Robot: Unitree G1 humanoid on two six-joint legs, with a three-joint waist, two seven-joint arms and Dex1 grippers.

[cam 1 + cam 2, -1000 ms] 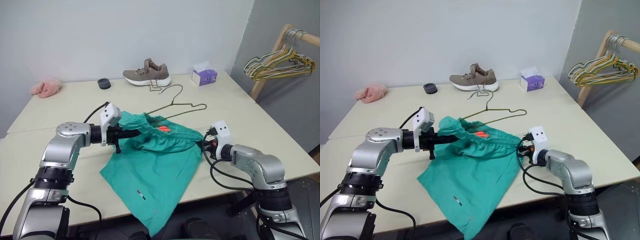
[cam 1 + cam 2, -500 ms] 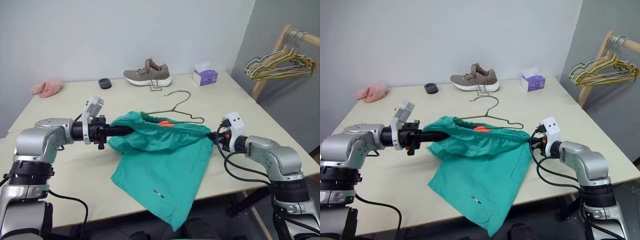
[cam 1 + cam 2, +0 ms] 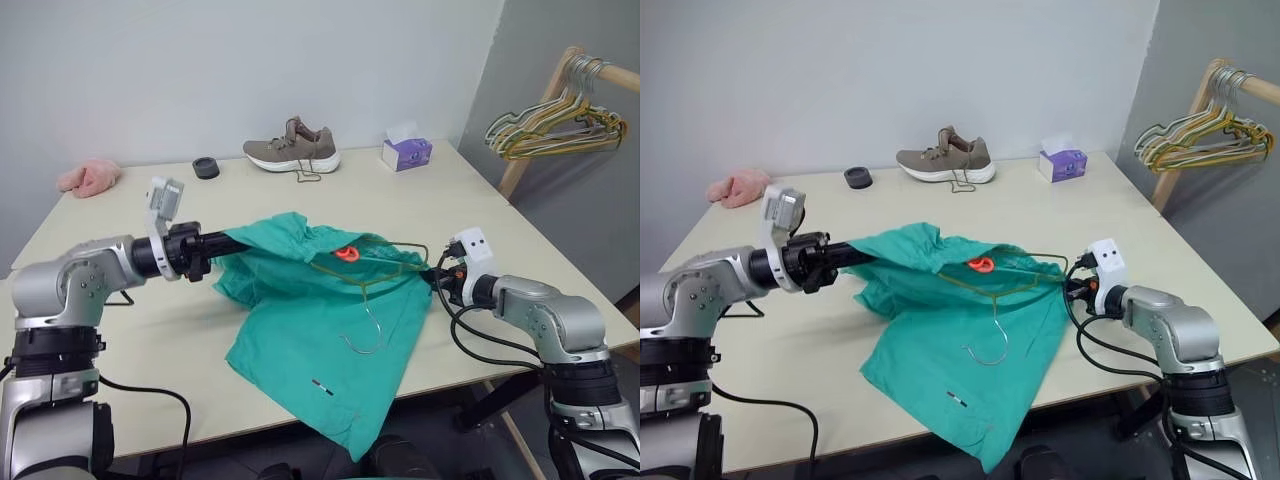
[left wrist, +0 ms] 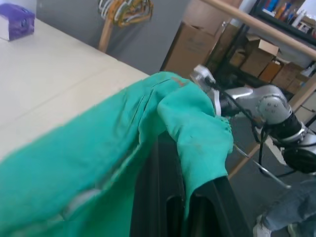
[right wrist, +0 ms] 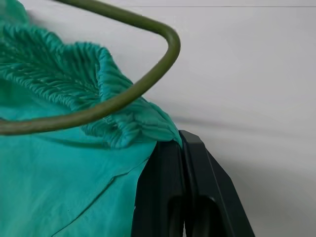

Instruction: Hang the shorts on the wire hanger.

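Shorts (image 3: 320,330) hung stretched above the bench (image 3: 90,330), the left tool (image 3: 222,240) clamped on one waistband end and the right tool (image 3: 438,281) clamped on the other. Across the waist opening lay the hanger (image 3: 368,290), hook drooping over the fabric front.

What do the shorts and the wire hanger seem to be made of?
The shorts: thin woven fabric, matte teal, probably cotton or a blend; it drapes and its waistband is gathered. The wire hanger: bent metal wire, smooth olive coating, probably paint or plastic.
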